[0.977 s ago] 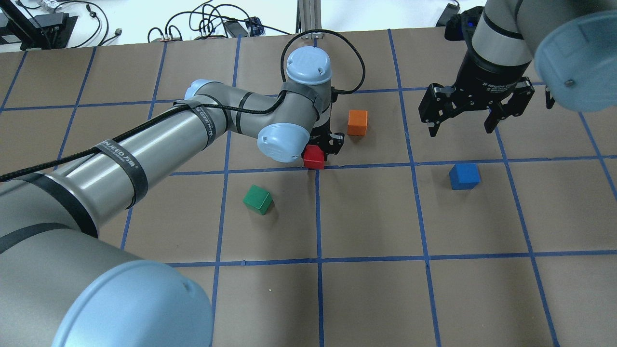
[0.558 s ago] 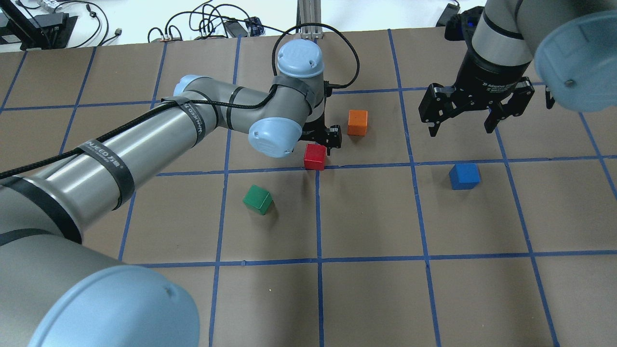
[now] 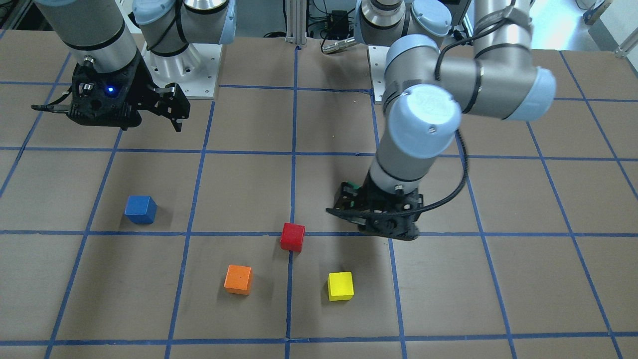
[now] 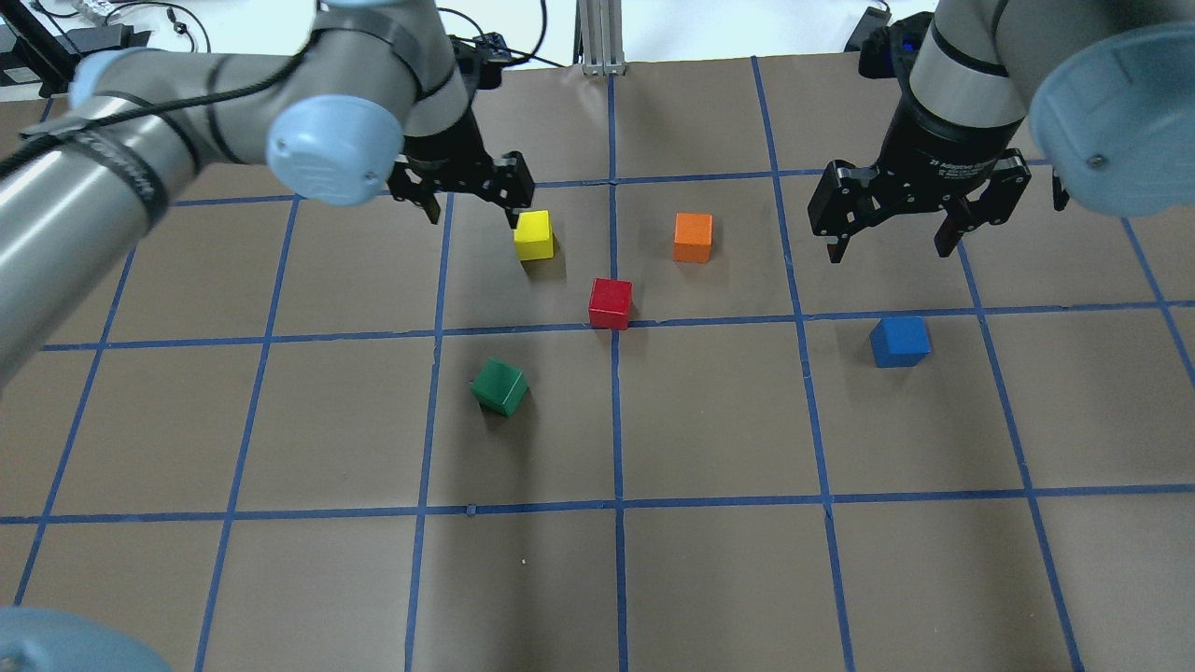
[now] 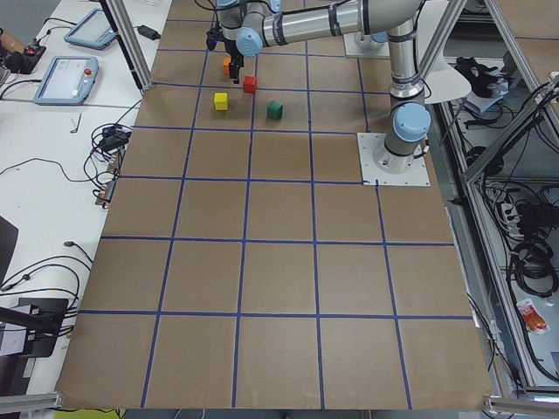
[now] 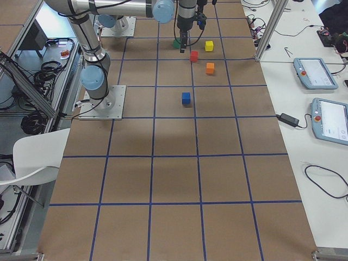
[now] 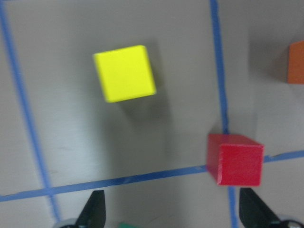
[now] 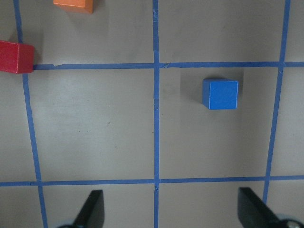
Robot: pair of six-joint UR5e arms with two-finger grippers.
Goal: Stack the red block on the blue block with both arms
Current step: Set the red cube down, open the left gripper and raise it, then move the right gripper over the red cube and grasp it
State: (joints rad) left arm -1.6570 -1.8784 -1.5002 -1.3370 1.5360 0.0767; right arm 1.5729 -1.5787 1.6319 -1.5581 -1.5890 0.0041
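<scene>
The red block (image 4: 611, 303) lay flat on the desk (image 4: 709, 560), close to where two blue tape lines cross near the middle. Nothing held it and nothing touched it. I think that spot was good because both arms could reach it there. The blue block (image 4: 900, 341) sat on the robot's right side, one square over and well apart from the red one. Its top was bare and flat, so another block could sit on it. The left hand (image 4: 474, 213) hung in the air on the robot's left side, near the yellow block (image 4: 534, 234) but not touching it. Its two fingers were spread wide and there was nothing between them. It was off to the side of the red block, not over it, so I think it was leaving room for the other arm. The right hand (image 4: 889, 252) hung up high on its own side, a bit past the blue block. Its fingers were spread wide too and pointed down, with nothing in them. That looked like a hand ready to go down and grab. To do the job, I think it had to reach over to the red block first. The orange block (image 4: 693, 237) sat near the red one, and the green block (image 4: 499, 386) sat a little way off, so a hand would need care not to bump them.
</scene>
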